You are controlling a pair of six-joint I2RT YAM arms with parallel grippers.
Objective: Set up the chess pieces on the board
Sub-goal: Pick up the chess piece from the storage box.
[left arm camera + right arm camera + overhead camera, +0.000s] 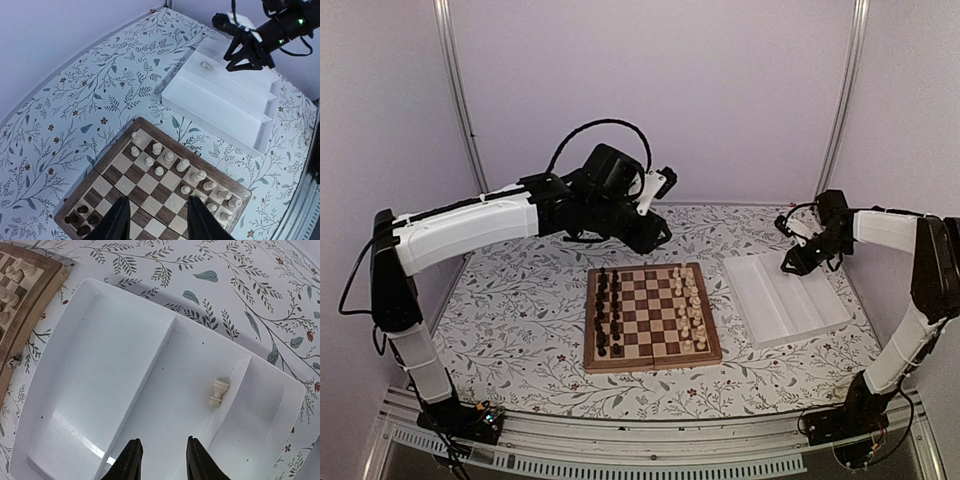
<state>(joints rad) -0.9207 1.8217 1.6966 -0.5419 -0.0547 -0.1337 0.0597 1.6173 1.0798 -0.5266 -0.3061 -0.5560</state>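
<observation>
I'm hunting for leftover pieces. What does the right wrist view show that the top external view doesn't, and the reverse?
Only the right wrist view: one cream piece lying on its side in the middle compartment of the white tray. Only the top external view: the dark pieces along the left side of the board. Both: the white tray, and cream pieces standing on the board.

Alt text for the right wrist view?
One pale chess piece lies on its side in the white tray, middle compartment, beside a divider. The right gripper hangs open above it; a corner of the board shows upper left.
</observation>
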